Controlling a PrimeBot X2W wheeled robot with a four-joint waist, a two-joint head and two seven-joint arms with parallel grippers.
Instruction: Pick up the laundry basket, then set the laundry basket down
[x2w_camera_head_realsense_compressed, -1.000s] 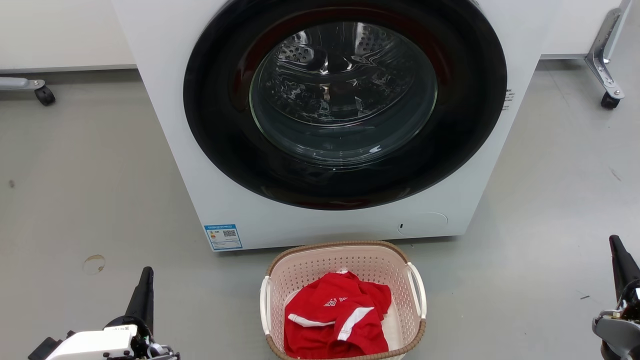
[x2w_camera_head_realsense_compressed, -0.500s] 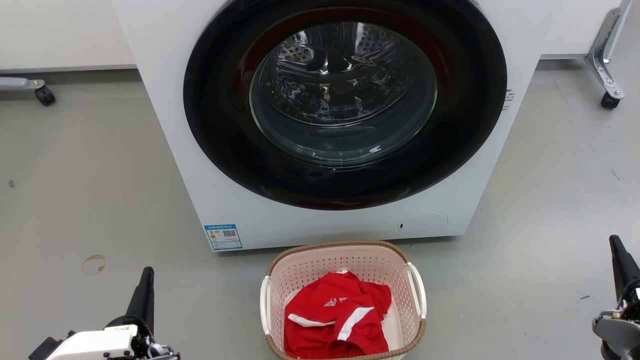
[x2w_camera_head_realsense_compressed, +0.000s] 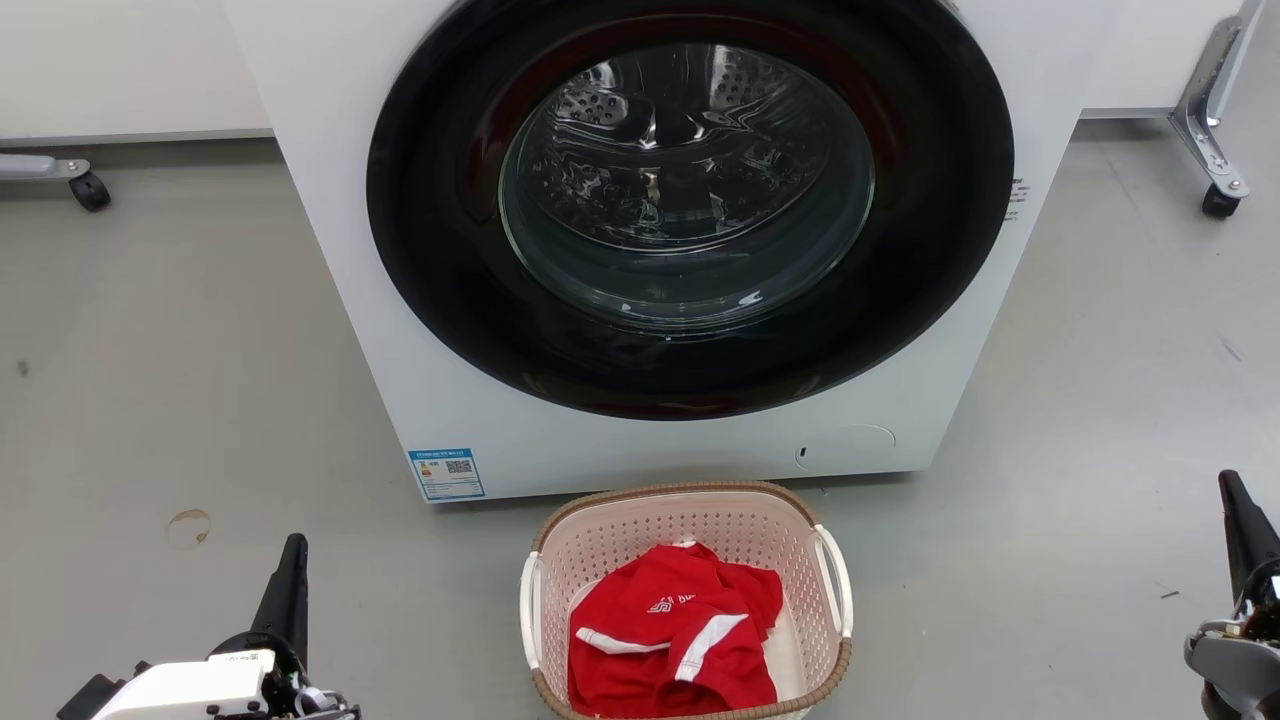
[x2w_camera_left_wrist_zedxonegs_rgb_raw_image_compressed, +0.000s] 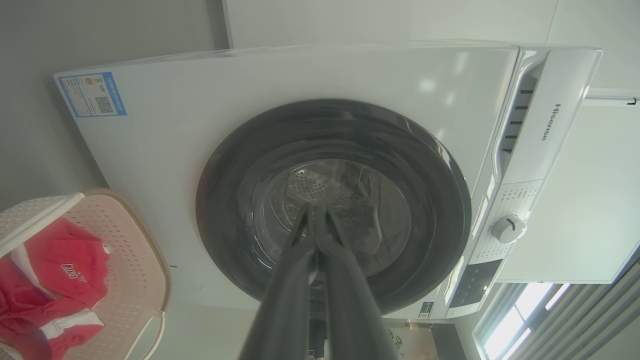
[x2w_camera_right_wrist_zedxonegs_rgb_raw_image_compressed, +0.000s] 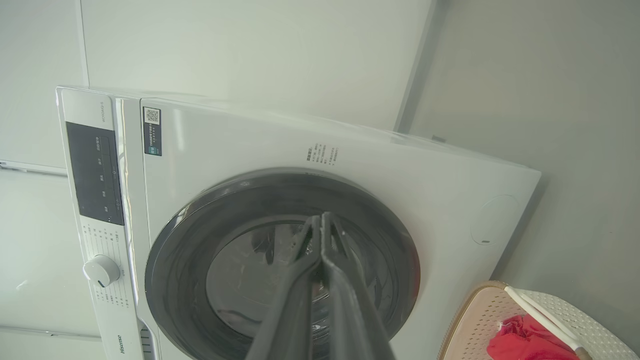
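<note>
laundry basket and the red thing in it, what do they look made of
Laundry basket: looks like moulded plastic, matte cream-pink, with even rows of small holes in its walls. Its brown rim looks woven but may be moulded plastic too. Red garment: soft fabric, likely a sports knit; it lies crumpled in folds, with white stripes.

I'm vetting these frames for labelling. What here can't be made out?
laundry basket: near rim cut off by head view's bottom edge; floor hidden under red garment.
blue label on washing machine: print too small, head view.
right tool: body cut off by head view's right edge.
</note>
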